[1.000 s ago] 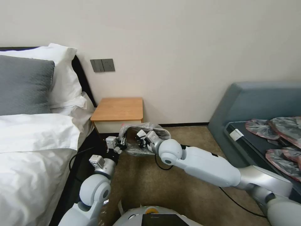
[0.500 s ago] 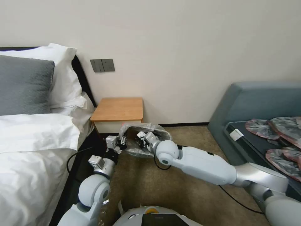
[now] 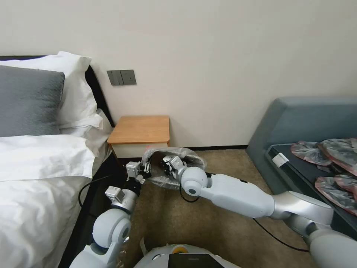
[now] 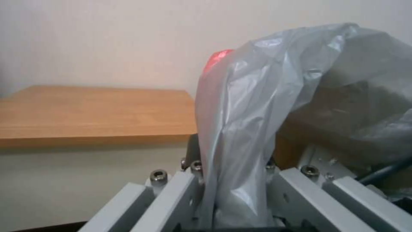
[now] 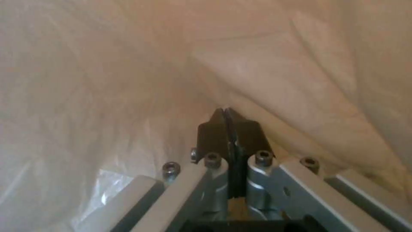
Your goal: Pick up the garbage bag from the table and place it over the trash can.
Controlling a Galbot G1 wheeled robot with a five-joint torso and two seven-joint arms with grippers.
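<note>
Beside my orange-brown wooden bedside table (image 3: 140, 129), at its five o'clock, my left gripper pinches the crinkly translucent grey garbage bag (image 3: 174, 163), left gripper (image 3: 143, 172) clamped on its film and right gripper shut inside it, spreading it; next, I judge, stretch the mouth over the bin's rim.

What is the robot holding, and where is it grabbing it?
The garbage bag. The left gripper pinches its edge near the pinkish-red rim; the right gripper is shut inside the bag.
</note>
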